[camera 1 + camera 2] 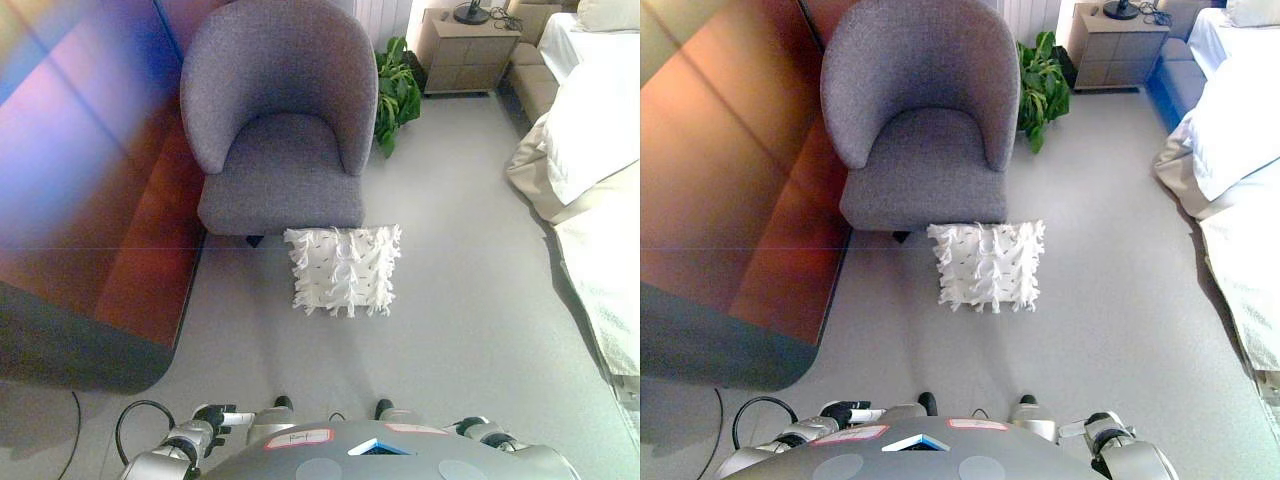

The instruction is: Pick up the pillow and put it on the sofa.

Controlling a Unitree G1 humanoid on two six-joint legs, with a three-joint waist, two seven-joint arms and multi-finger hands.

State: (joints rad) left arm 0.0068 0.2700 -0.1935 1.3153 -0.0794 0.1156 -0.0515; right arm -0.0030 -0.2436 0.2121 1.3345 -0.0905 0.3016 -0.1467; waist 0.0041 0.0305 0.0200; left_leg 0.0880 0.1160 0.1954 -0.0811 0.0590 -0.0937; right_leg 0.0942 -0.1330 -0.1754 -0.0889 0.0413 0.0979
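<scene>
1. The room was brightly and evenly lit, with the pale floor showing no hard-edged patches of sun.
2. The white bed linen at the right was the brightest area, its folds nearly washed out.
3. A soft, dark shadow lay under the front edge of the grey armchair, reaching the far edge of the pillow.
4. The pillow itself cast only a faint shadow along its near side.
5. The glossy brown panel at the left carried a broad sheen.
6. The plant beside the armchair sat in deeper shade.
</scene>
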